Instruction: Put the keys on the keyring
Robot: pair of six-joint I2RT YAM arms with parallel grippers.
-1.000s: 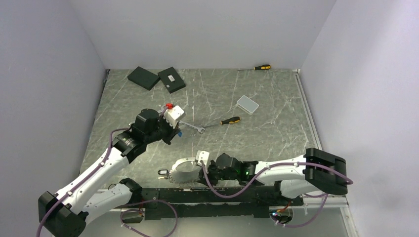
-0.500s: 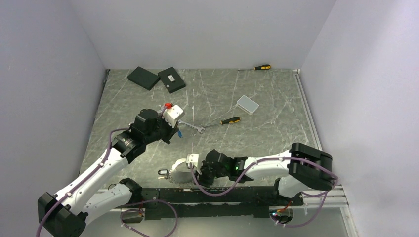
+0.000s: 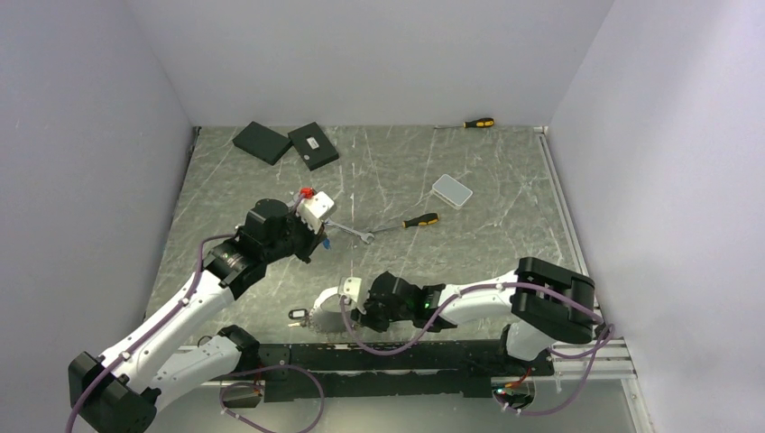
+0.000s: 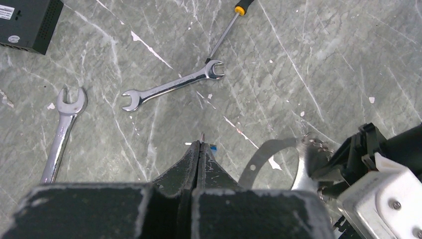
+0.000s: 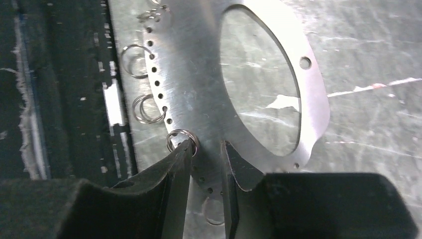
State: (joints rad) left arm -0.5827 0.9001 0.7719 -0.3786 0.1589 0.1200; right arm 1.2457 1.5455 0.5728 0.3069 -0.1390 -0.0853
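In the left wrist view, the left wrench (image 4: 59, 139) lies flat on the table (image 4: 308, 59) at 9 o'clock from the left fingers (image 4: 199, 148). Its long axis runs near 12 to 6, with an open end at the top. The right wrench (image 4: 172, 85) lies at 11 o'clock from those fingers, close ahead, with its axis running 8 to 2. The left fingers are pressed fully together above the table and hold neither wrench. A tiny sliver shows at their tip, too small to name.

A screwdriver (image 4: 226, 30) at 1 o'clock has its tip just beside the right wrench's upper end, and a pick there could nudge it. The keyring (image 4: 300, 167), a flat grey metal ring, lies at 4 o'clock, well apart from both wrenches.

In the right wrist view, the right fingers (image 5: 205, 145) stand partway open over the keyring's band, by its holed outer edge. They grip nothing that I can see, and one tip touches a split ring (image 5: 181, 139).

The left arm is nearer the wrenches and the right is already at the keyring. The left fingers would likely need to open and turn across the right wrench's axis.
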